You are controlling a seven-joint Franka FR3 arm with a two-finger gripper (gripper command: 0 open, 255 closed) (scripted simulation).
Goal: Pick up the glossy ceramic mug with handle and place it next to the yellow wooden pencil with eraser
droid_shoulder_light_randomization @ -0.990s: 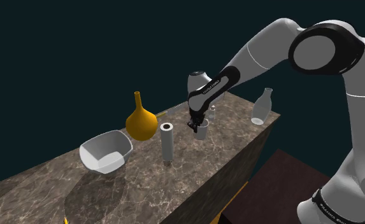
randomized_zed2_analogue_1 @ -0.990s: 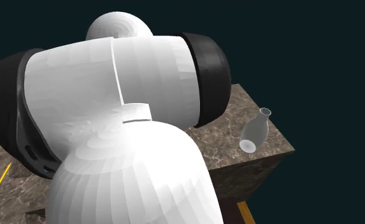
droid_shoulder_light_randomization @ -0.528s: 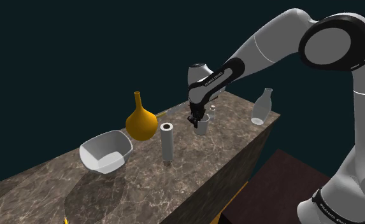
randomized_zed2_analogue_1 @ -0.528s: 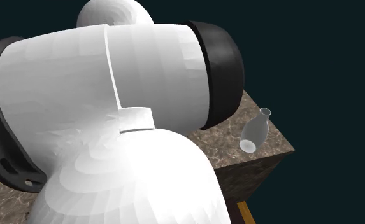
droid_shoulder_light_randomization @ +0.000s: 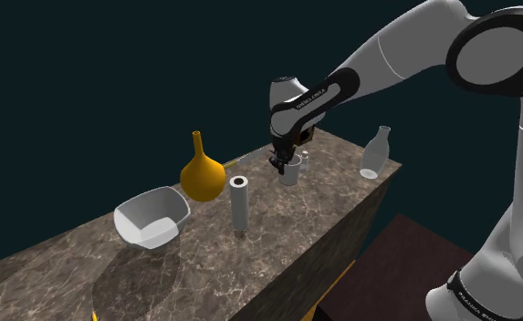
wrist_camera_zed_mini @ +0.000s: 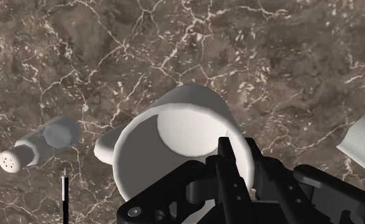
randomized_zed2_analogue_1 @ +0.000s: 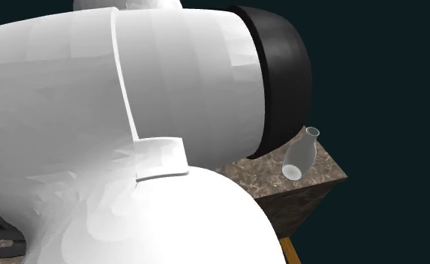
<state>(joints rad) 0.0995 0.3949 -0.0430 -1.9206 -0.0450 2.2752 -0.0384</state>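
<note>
The jaws are closed on the wall of the plain white, glossy mug [wrist_camera_zed_mini: 174, 133]. One of the black fingers [wrist_camera_zed_mini: 224, 160] is inside the mouth and the other is outside the rim, so the mug is clasped by its side wall. Its stubby handle [wrist_camera_zed_mini: 103, 150] sticks out on the side of the mug away from the jaws. The mouth faces up towards the hand, so the mug hangs upright directly under the jaws. In the shoulder view the mug [droid_shoulder_light_randomization: 292, 172] seems to sit a little above the brown marbled stone bench [droid_shoulder_light_randomization: 277, 246], though I cannot tell whether it is clear of the surface.

Just past the handle, a small white shaker with a holed cap [wrist_camera_zed_mini: 34, 147] stands upright on the bench.

A thin dark sliver [droid_shoulder_light_randomization: 231, 165] lies further out from the jaws, past that handle side. I do not take it for the pencil, which lies at the near edge of the bench, at the bottom left of the shoulder view. The sliver lies between the jaws and the orange gourd-shaped vase [droid_shoulder_light_randomization: 201, 174]. By my judgement, the carry goes sideways from the jaws towards the pencil, handle side trailing, and the shaker lies behind, away from that line.

A tall white cylinder [droid_shoulder_light_randomization: 239, 203] stands close to that path. A white bowl [droid_shoulder_light_randomization: 151, 217] sits well beyond the cylinder. On the opposite side of the jaws, a pale grey bottle [droid_shoulder_light_randomization: 373, 153] stands near the bench's end.
</note>
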